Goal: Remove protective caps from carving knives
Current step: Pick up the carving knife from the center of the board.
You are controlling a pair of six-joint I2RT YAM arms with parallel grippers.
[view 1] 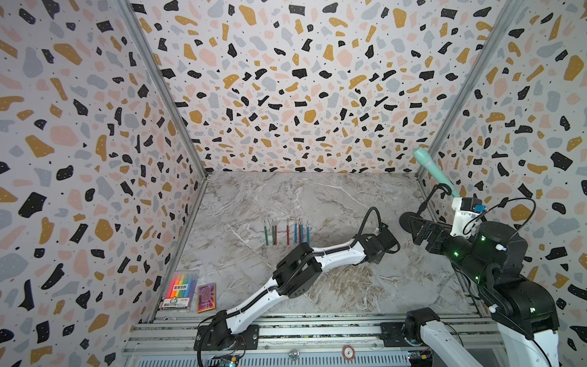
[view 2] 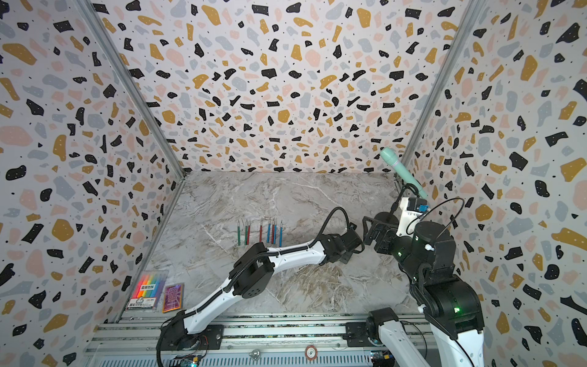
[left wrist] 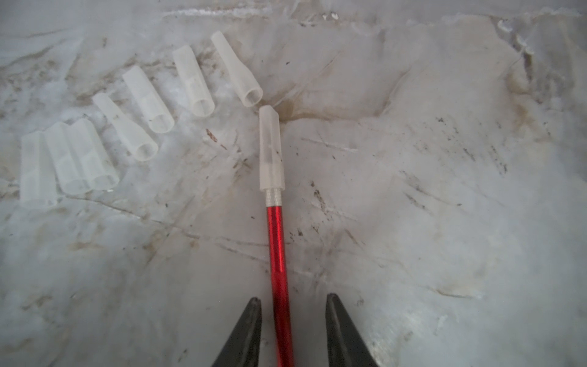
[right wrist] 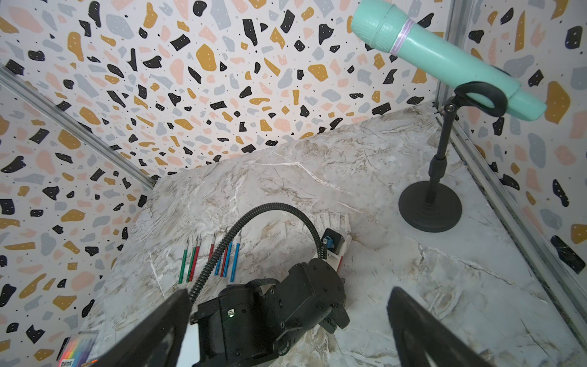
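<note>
Red and glossy, the one carving knife that appears to keep its translucent cap lies on the marble tabletop, right of the row of bare-tipped knives and under the left arm's wrist. The left gripper straddles the shaft with its jaws narrowly spread. A gap shows on each side, wider on one, so nothing is pinched. The right gripper hangs wide apart and empty at the right of the table, near the microphone stand.

The main risk is the off-centre straddle. One finger would probably meet the smooth round shaft first and roll or skid it sideways. The capped end lies just beside the mouth of one of the loose caps, so a swing there could scatter them. The hold also sits far down the shaft from the cap, so a pull on the cap may twist or slide the knife. The tapered cap itself looks slippery.

No tray or bin takes the caps; they lie loose on the marble. At the near left, a clear pen pack holds rainbow-coloured pens. I cannot tell what is in the purple packet beside it.
</note>
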